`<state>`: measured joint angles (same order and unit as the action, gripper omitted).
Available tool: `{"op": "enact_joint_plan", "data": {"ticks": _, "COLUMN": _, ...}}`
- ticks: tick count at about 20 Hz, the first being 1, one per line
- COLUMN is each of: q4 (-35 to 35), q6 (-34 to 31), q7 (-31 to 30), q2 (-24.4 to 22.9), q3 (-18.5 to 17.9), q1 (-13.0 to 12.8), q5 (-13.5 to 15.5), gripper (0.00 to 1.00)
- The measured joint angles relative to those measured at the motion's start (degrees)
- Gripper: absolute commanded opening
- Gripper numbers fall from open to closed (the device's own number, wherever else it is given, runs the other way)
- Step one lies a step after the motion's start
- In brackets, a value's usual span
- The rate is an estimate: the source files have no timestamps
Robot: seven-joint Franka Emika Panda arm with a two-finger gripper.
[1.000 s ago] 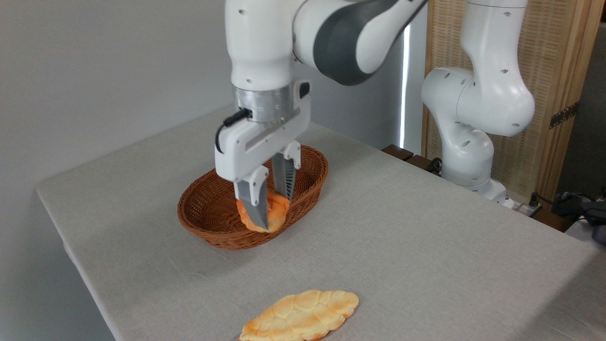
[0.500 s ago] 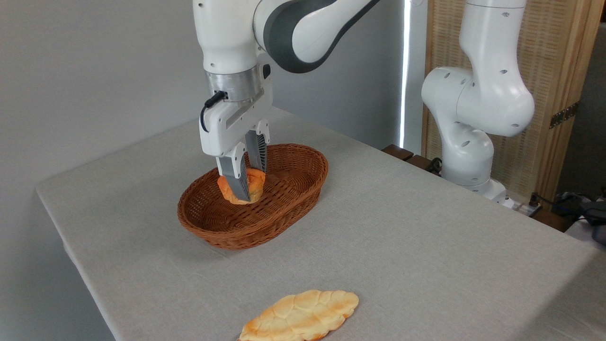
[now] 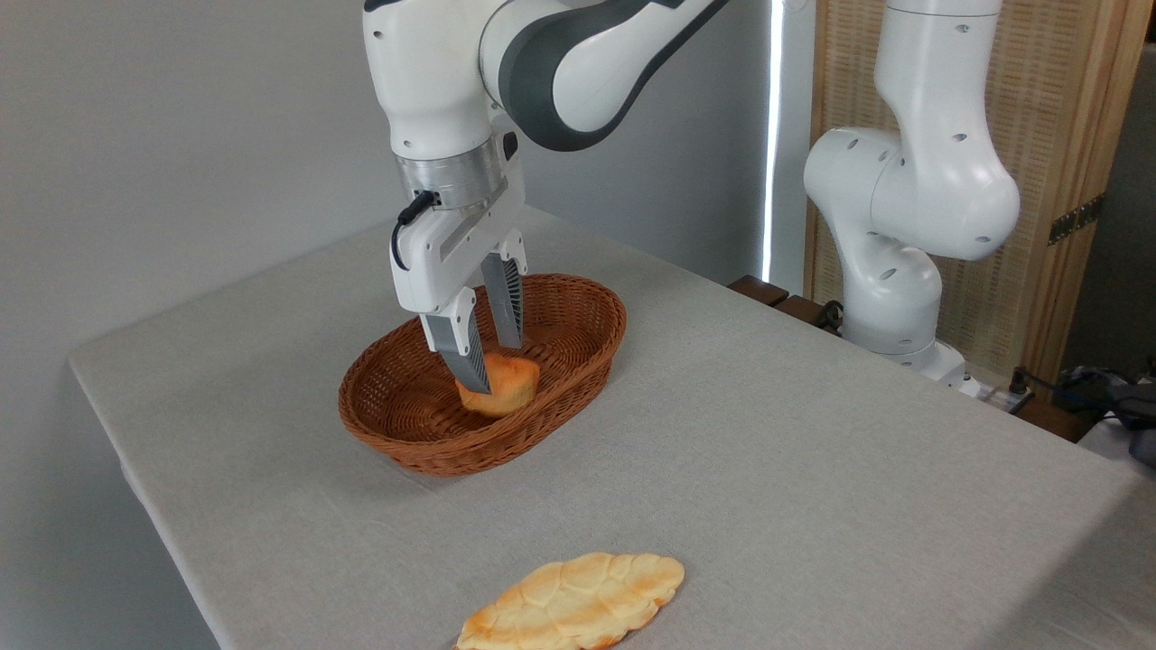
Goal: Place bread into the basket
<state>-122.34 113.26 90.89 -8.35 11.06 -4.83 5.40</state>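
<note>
The bread [image 3: 506,386], a small orange bun, lies tilted on the floor of the oval brown wicker basket [image 3: 424,451], a little right of the basket's middle. My gripper [image 3: 497,368] hangs just above it, open. The near finger [image 3: 468,357] crosses in front of the bun's left side. The far finger [image 3: 508,307] ends just above the bun's top, and bare wicker shows between the two fingers.
A longer flat pale-golden loaf [image 3: 573,603] lies near the table's front edge. The arm's white base [image 3: 890,298] stands at the back right, with cables [image 3: 1097,384] beyond it. The basket sits toward the table's left half.
The gripper carried the bun from the basket's front rim to over the basket. Its fingers have since spread and the bun now rests on the basket floor.
</note>
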Motion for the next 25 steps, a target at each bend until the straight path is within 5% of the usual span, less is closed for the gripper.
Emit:
{"op": "enact_joint_plan", "data": {"ticks": 7, "q4": 0.2, "q6": 0.0, "q7": -3.1, "q2": -0.3, "q3": -0.8, "q1": 0.5, "q5": 0.0, "gripper": 1.0}}
{"op": "enact_joint_plan", "data": {"ticks": 13, "q4": 2.6, "q6": 0.0, "q7": -6.6, "q2": -0.8, "q3": -7.3, "q1": 0.9, "q5": 0.0, "gripper": 1.0}}
{"op": "enact_joint_plan", "data": {"ticks": 20, "q4": 4.7, "q6": 0.0, "q7": -25.8, "q2": -0.8, "q3": -10.3, "q1": 1.9, "q5": -4.0, "gripper": 1.0}}
{"op": "enact_joint_plan", "data": {"ticks": 25, "q4": 5.0, "q6": 0.0, "q7": -38.2, "q2": -0.6, "q3": -11.4, "q1": 2.3, "q5": -4.3, "gripper": 1.0}}
